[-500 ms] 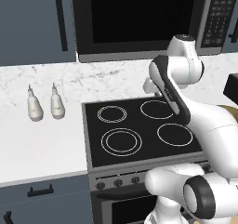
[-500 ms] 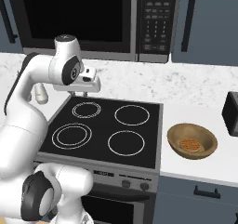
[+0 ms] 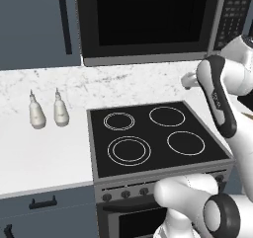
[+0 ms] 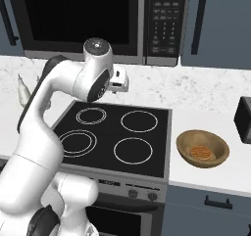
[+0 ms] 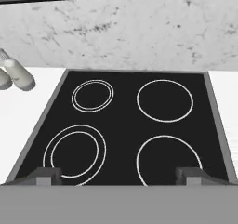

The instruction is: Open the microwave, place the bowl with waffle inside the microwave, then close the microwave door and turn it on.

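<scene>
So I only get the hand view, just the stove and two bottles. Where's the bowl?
Observer: The bowl sits on the counter right of the stove, with the waffle in it.
Operator: Is the microwave open yet?
Observer: No, its door is shut.
Operator: And where are the buttons?
Observer: The keypad is right of the door.
</scene>
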